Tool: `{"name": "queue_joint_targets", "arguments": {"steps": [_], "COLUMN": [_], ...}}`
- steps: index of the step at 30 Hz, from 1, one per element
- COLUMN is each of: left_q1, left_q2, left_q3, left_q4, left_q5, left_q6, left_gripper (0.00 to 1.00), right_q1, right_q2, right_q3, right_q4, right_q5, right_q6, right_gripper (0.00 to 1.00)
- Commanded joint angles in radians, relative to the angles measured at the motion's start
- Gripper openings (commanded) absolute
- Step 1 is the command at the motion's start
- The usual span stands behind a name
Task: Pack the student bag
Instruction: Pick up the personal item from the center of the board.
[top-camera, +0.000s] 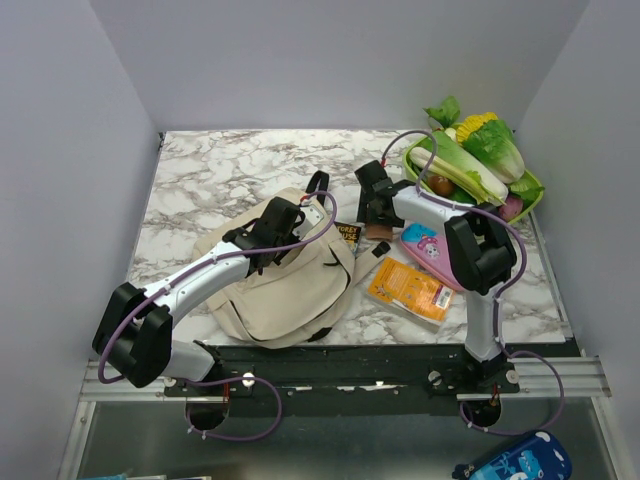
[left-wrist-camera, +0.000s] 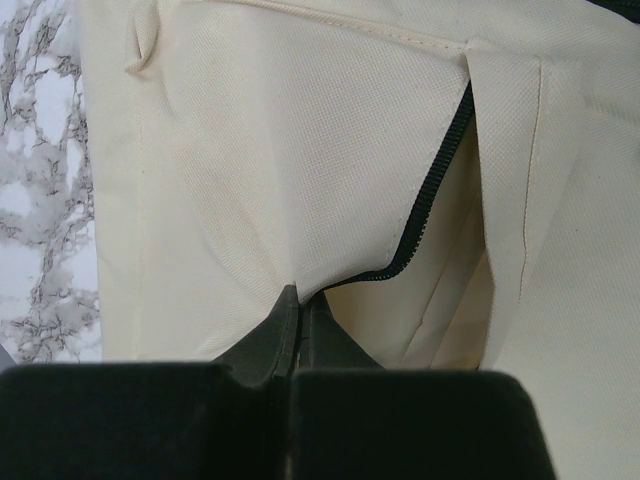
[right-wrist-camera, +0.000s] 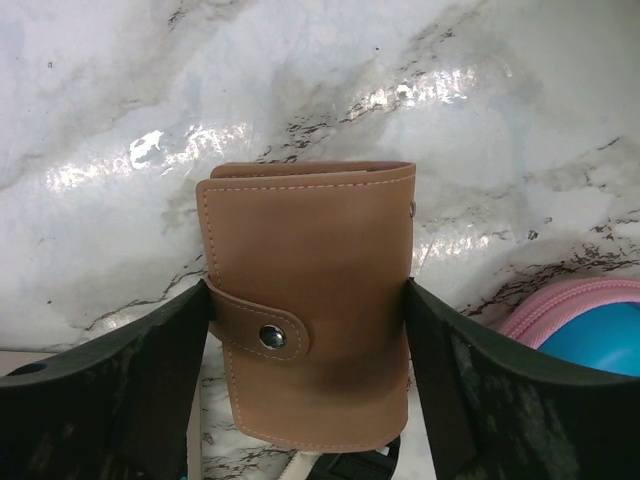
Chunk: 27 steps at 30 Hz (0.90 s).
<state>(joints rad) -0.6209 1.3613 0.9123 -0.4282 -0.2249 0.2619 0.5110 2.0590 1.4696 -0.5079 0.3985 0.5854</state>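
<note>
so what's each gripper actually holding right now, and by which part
Left gripper pinches the student bag by a fold of cream fabric beside the zipper. Right gripper appears to clamp the brown wallet across its two side edges.

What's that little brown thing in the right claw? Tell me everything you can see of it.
The brown wallet looks like smooth tan leather with pale stitching along its edges. It is folded shut, a strap with a dark metal snap fastened across its front. It sits over the marble table, clamped between the right gripper's dark fingers, one against each side. A pink case lies nearby.
</note>
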Motion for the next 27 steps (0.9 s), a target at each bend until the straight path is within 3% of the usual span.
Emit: {"name": "queue_joint_targets", "arguments": {"steps": [1,4,12,19,27], "left_q1": [0.004,0.004,0.004,0.006,0.039], "left_q2": [-0.03,-0.033,-0.033,-0.018,-0.005], "left_q3": [0.005,0.003,0.005,0.03,0.046], "left_q4": [0.012,0.012,0.011,0.002,-0.003], "left_q5": [0.032,0.03,0.033,0.035,0.061], "left_q6": [-0.001,0.0,-0.001,-0.009,-0.035], "left_gripper": [0.0,0.0,0.0,0.0,0.0], "right_q1": [-0.003,-0.003,0.0,0.072,0.162], "right_q2": [0.015,-0.029,-0.21,-0.402,-0.572], "right_q3": [-0.023,-0.071,-0.14,-0.189,-0.334], "right_q4": [-0.034,0.008,0.066,0.118,0.196], "right_q5": [-0.039,-0.052,-0.108,-0.2,-0.335], "right_q6": [-0.001,-0.001,-0.024,-0.045,0.045], "right_gripper": [0.79,0.73,0.72,0.7,0.67]}}
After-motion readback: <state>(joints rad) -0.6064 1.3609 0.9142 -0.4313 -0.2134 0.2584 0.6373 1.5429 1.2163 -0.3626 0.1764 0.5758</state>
